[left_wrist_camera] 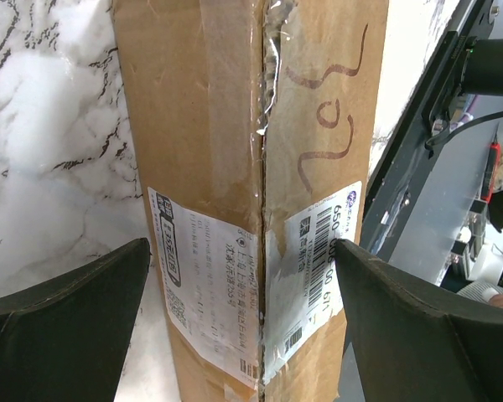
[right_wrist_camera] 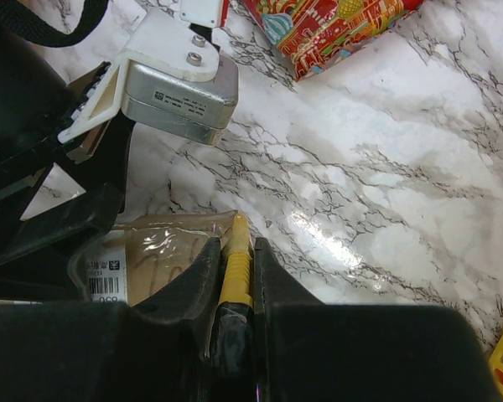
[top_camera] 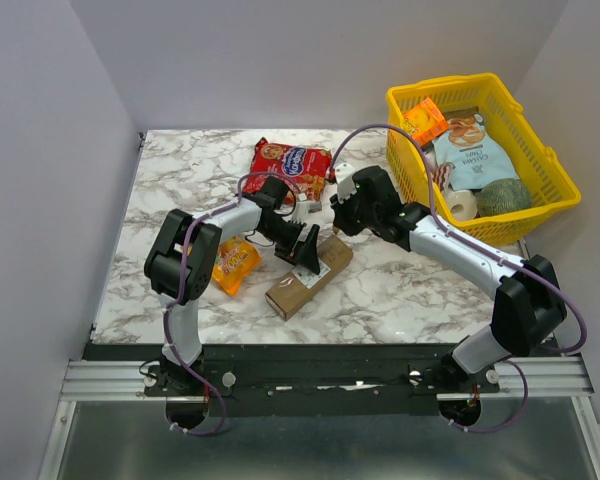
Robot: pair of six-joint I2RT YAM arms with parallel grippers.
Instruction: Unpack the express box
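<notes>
Box (top_camera: 308, 275) lies slantwise mid-bench (top_camera: 410, 290), label up. Left fingers (left_wrist_camera: 109, 285) spread wide astride it, apparently pressing both sides: hold firm. Right fingers (right_wrist_camera: 205, 268) pinch yellow cutter (right_wrist_camera: 235, 272), tip at box's far taped end. Slice shallow along centre seam (left_wrist_camera: 262, 126), sparing contents.

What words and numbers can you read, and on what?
"650": starts the barcode number on the white shipping label of the long brown cardboard express box.
Brown handwriting on the box: maybe "202", unsure.
Label's small print and red snack bag's brand: too blurred.
</notes>
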